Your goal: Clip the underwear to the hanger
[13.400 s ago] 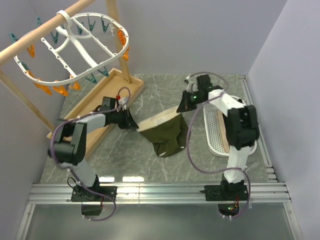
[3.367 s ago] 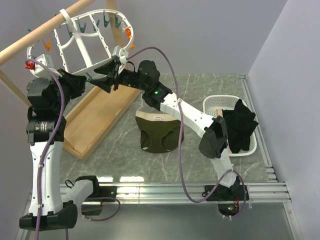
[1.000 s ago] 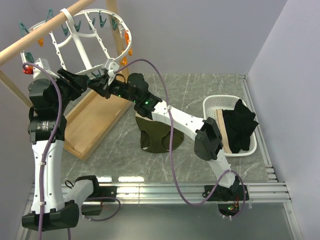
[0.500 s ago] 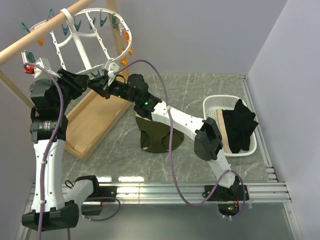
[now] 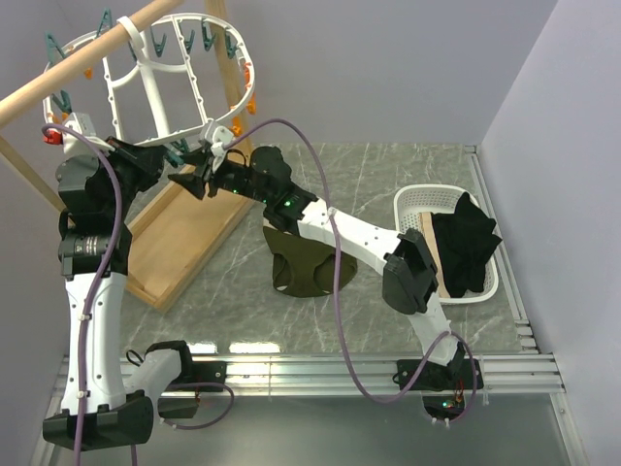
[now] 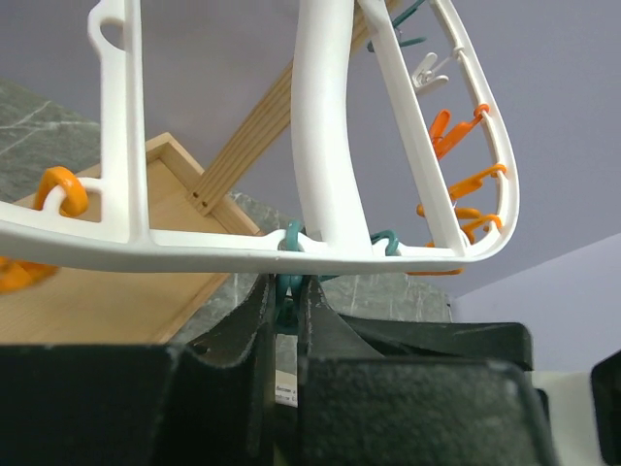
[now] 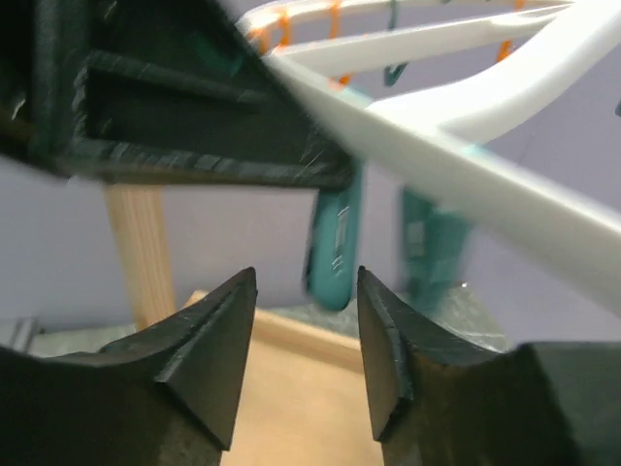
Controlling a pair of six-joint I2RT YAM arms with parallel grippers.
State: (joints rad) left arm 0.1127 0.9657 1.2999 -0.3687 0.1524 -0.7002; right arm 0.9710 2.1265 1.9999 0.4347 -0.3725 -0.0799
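The white hanger [image 5: 126,31] hangs from the wooden pole at the upper left, with teal and orange clothespins along its rim. My left gripper [image 5: 167,155] is raised under its lower rim. In the left wrist view its jaws [image 6: 286,291] are shut on a teal clothespin [image 6: 289,239] dangling from the hanger [image 6: 320,146]. My right gripper [image 5: 189,177] reaches in from the right and stands open [image 7: 306,282] with nothing between its fingers; another teal clothespin [image 7: 335,248] hangs just beyond them. The olive underwear [image 5: 306,267] lies flat on the table under the right arm, held by neither gripper.
A wooden pole [image 5: 87,68] on uprights rises from a wooden tray [image 5: 184,233] at the left. At the right, a white basket [image 5: 485,291] holds a black garment [image 5: 466,243] and a tan cloth [image 5: 432,243].
My left jaws have closed onto the teal clothespin. The right jaws have opened and moved up and left toward the hanger. The hanger has swung and tilted.
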